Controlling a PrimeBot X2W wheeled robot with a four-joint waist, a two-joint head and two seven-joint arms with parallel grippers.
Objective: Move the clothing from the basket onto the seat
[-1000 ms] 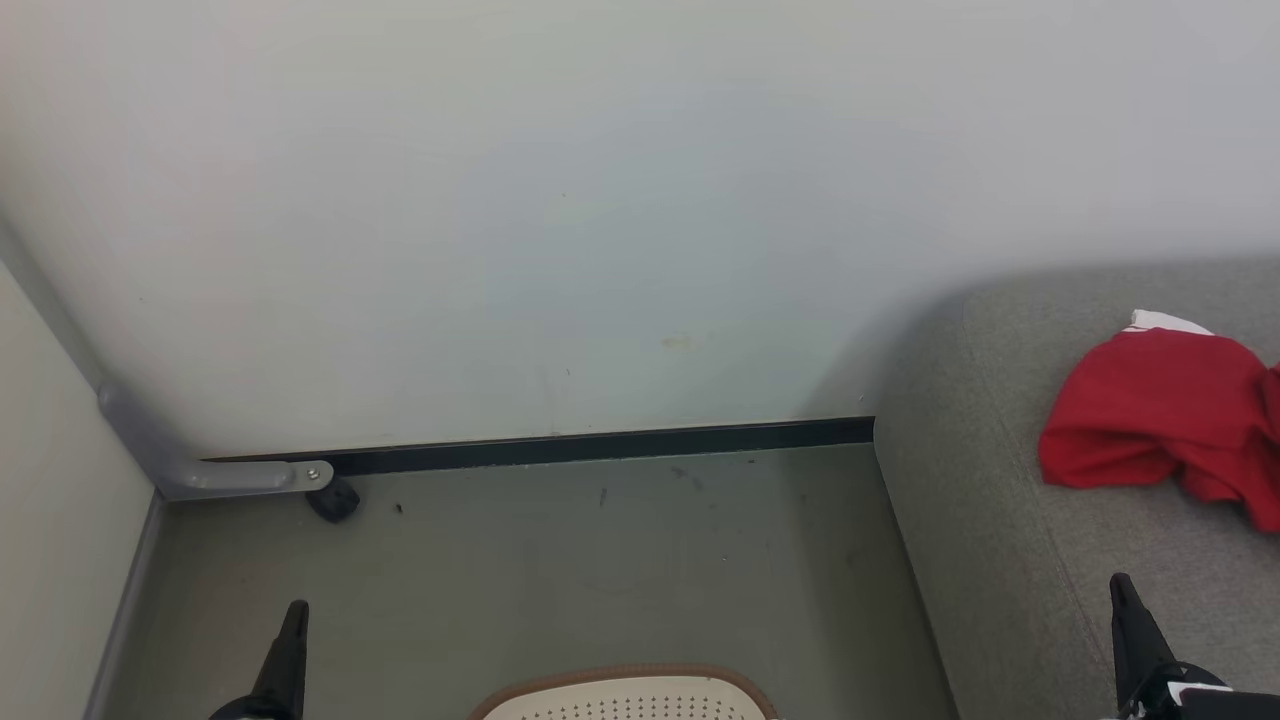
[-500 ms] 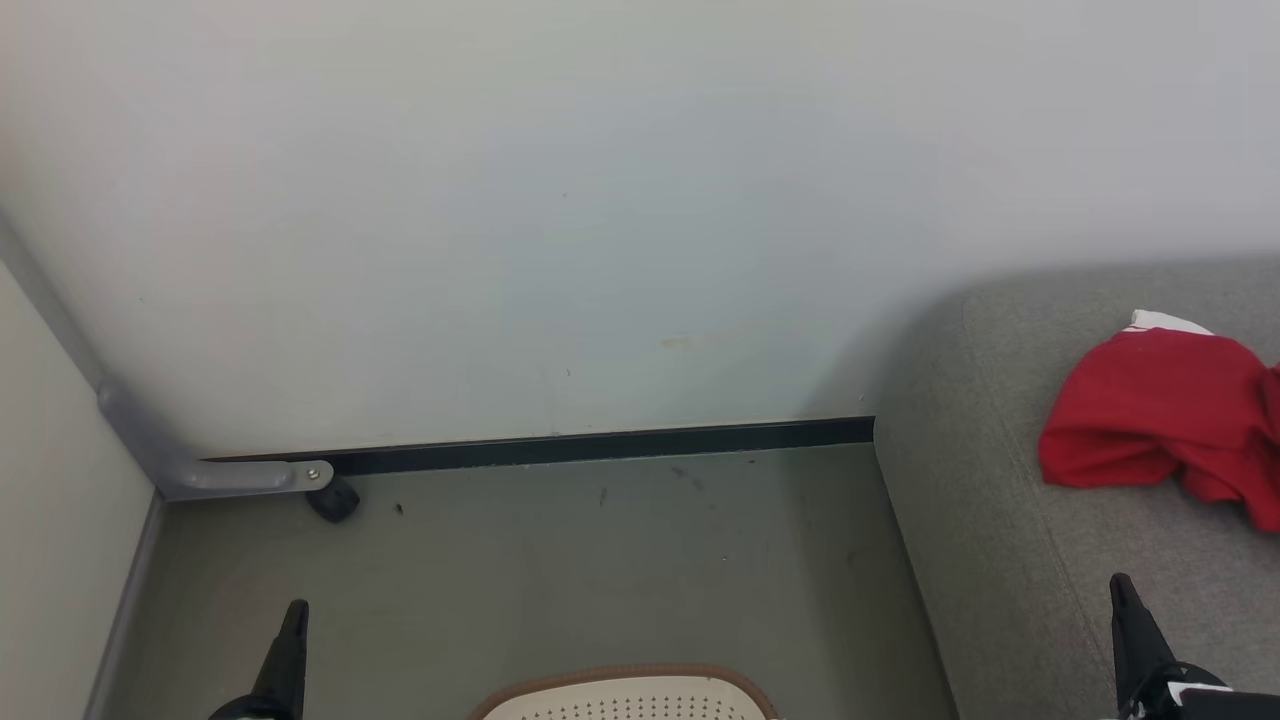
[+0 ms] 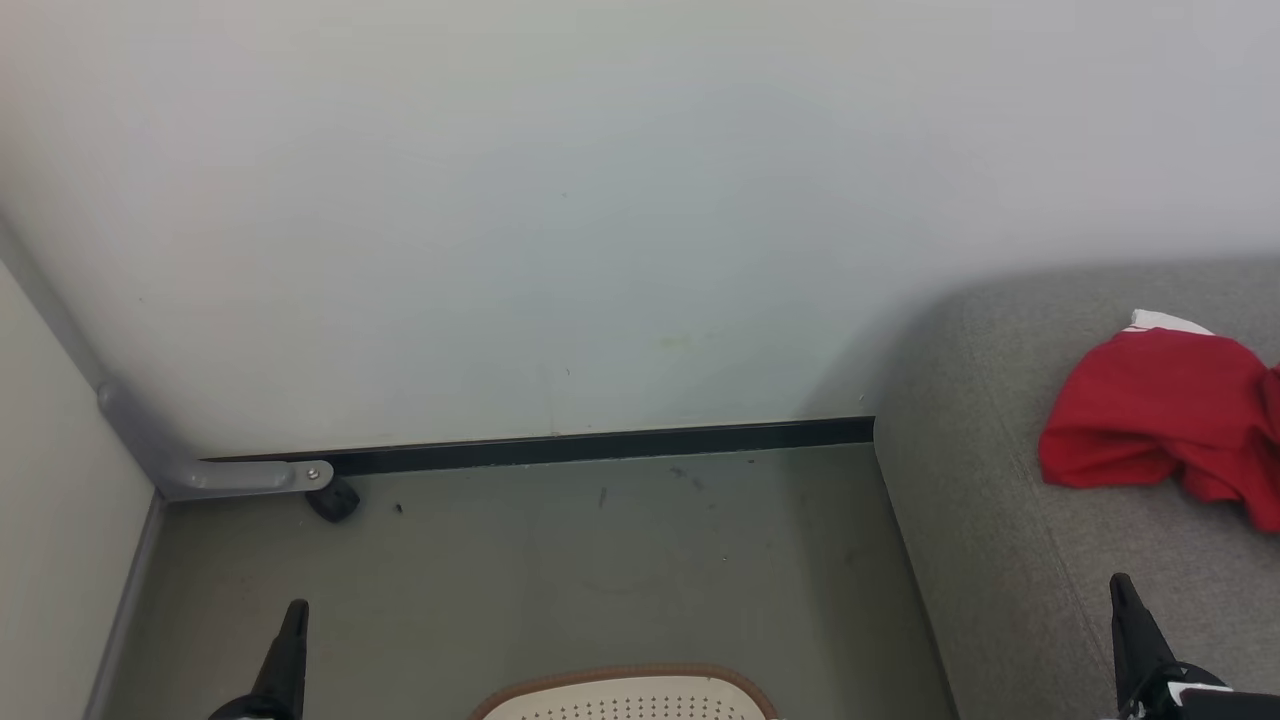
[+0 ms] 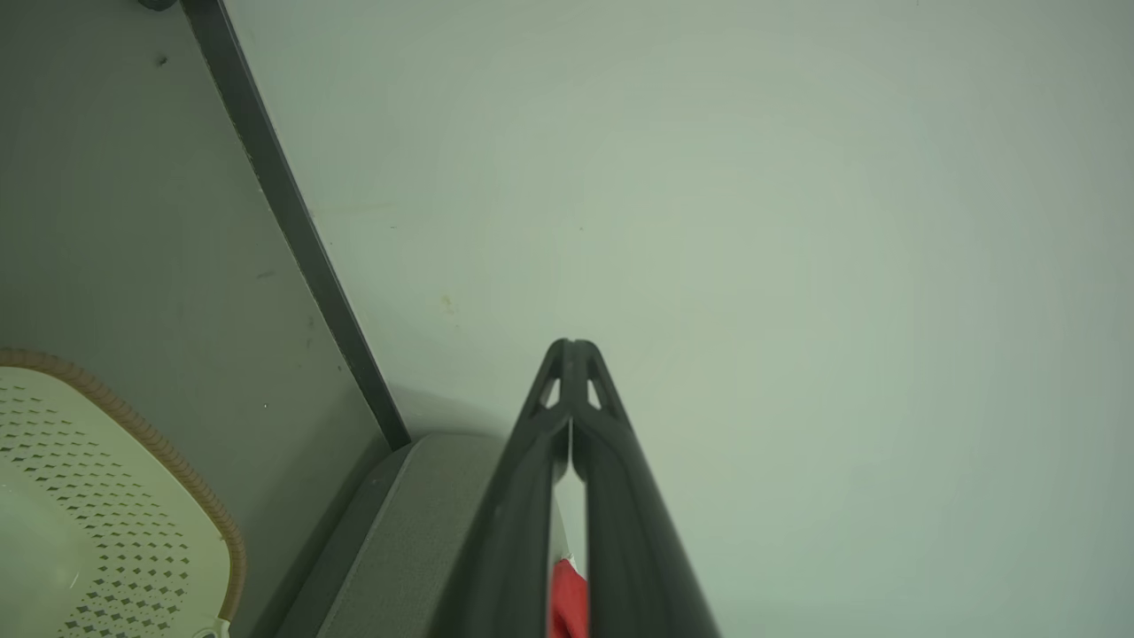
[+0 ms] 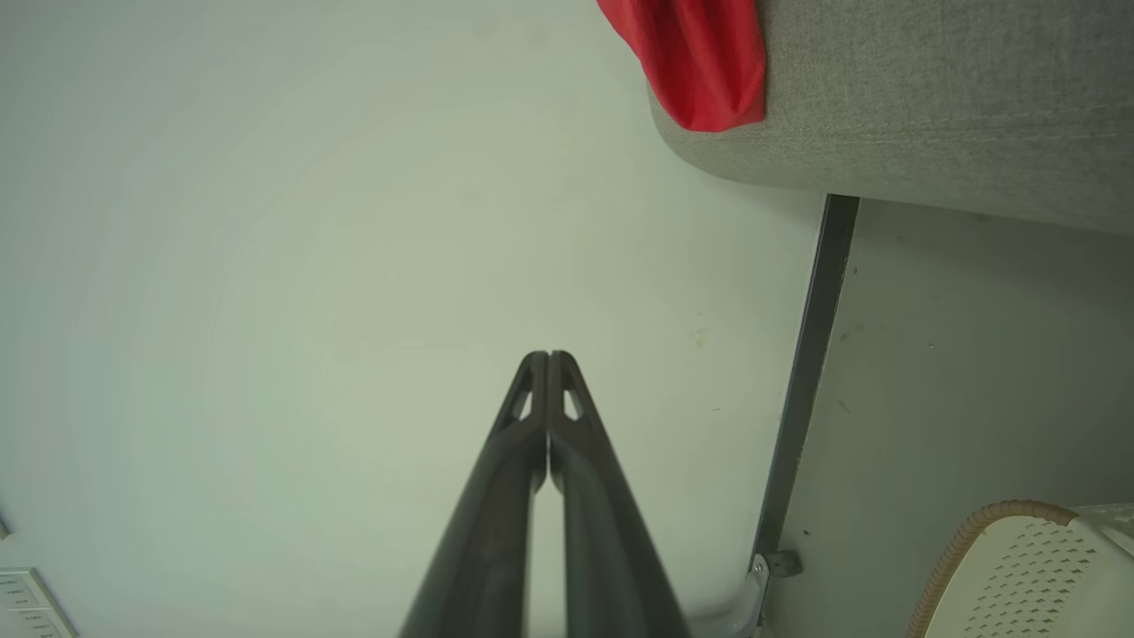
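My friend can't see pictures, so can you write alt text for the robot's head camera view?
Red clothing lies bunched on a grey seat at the right, beside a pale wall and grey floor. A cream basket peeks in at the bottom middle, and the left gripper and right gripper point up from the lower corners, both shut.

Left gripper [image 4: 571, 347] jaws closed, empty; in the left wrist view, basket [image 4: 97, 496] lower left; seat [image 4: 407, 540] corner near it.

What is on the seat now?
Red clothing with a white edge lies crumpled on the seat. Whatever is under its folds is covered, and the seat runs past the view's right edge.
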